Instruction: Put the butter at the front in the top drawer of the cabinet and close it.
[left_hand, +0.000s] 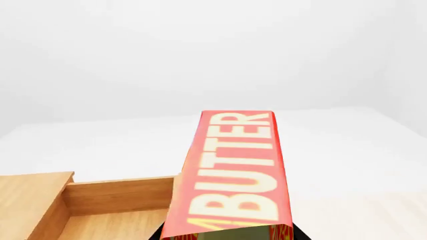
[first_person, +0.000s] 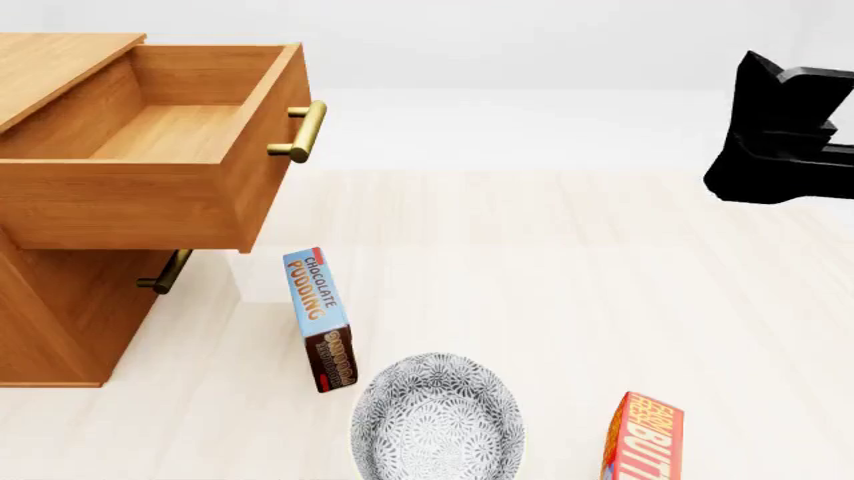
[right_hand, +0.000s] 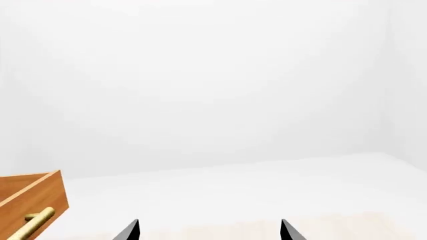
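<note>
In the left wrist view a red butter carton (left_hand: 237, 175) lettered "BUTTER" fills the middle. My left gripper (left_hand: 228, 237) is shut on it, with only dark finger edges showing at either side. The open top drawer (left_hand: 113, 210) lies below and beside the carton. In the head view the top drawer (first_person: 160, 150) stands pulled out of the cabinet (first_person: 54, 310), its inside bare, brass handle (first_person: 304, 130) at its front. A second butter carton (first_person: 647, 438) stands on the floor at the bottom right. My right gripper (right_hand: 209, 230) is open and empty; its arm (first_person: 787, 130) shows at the upper right.
A blue-and-brown chocolate pudding box (first_person: 320, 318) leans on the floor beside the cabinet. A patterned grey bowl (first_person: 437, 420) sits in front of it. A lower drawer's handle (first_person: 166, 272) shows under the open drawer. The drawer's corner and handle (right_hand: 30, 212) show in the right wrist view.
</note>
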